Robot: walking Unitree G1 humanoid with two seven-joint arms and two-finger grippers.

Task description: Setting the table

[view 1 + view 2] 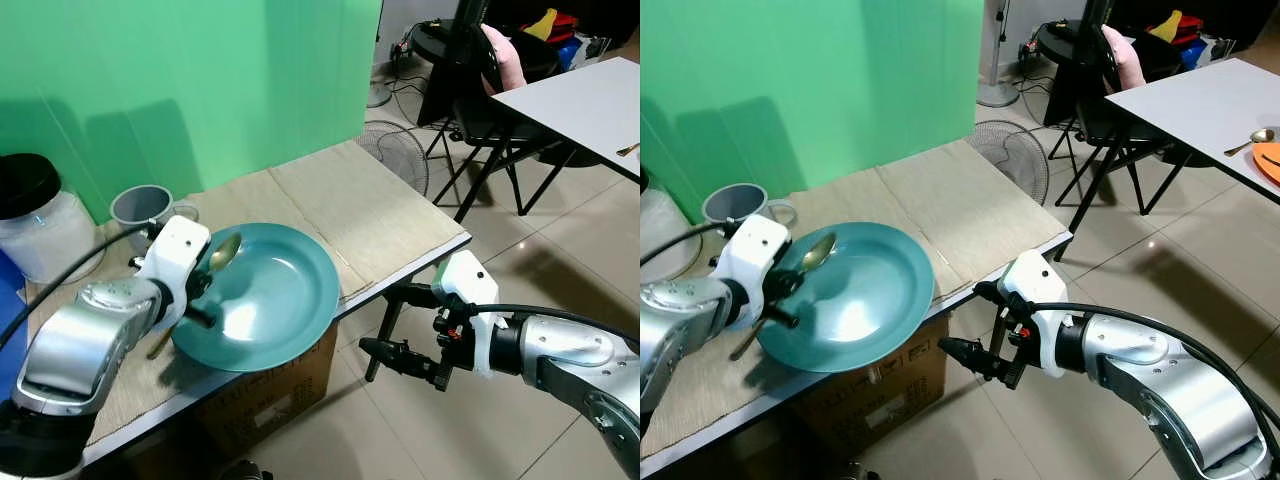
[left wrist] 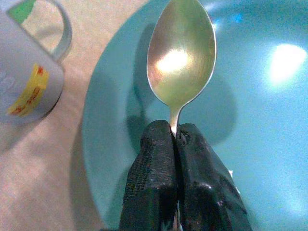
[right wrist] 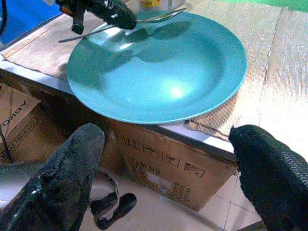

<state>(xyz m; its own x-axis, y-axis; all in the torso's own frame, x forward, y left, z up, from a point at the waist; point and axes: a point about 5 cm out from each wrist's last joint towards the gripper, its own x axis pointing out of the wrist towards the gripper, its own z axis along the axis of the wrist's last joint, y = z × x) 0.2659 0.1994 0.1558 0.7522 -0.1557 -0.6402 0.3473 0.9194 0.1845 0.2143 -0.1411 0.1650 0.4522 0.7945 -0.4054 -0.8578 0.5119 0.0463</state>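
Left pincer (image 2: 174, 137) clamping spoon (image 2: 181, 57) over teal plate (image 1: 290, 310), right pincer (image 1: 395, 325) agape

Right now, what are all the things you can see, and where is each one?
plate: one, teal, on the mat at the table's near edge
spoon: one, gold, held over the plate's rim
mug: one, grey, behind the plate
mat: one, beige, covering the table
box: one, brown cardboard, under the table
fan: one, on the floor beyond the table
left gripper: one, black, shut on the spoon
right gripper: one, black, open, beside the table edge
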